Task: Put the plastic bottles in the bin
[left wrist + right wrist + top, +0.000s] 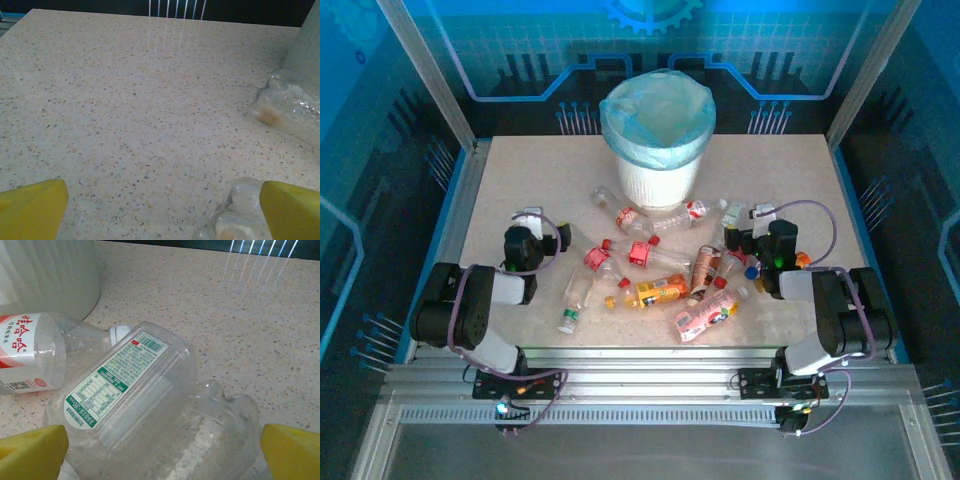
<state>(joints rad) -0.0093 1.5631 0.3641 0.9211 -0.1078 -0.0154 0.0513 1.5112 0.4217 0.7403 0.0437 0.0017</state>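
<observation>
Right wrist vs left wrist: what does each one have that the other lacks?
Right wrist: a clear bottle with a green-and-white label lying between the yellow fingertips, and a red-and-white labelled bottle behind it on the left. Left wrist: a wide bare stretch of speckled table, a crumpled clear bottle at the right edge, another clear bottle beside the right fingertip. Both: jaws wide open holding nothing, yellow fingertips at the bottom corners, the bin's ribbed white wall at an edge.

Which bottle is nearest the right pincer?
The crushed clear bottle with the green-and-white label, lying on its side; its neighbour wears a red-and-white label.
</observation>
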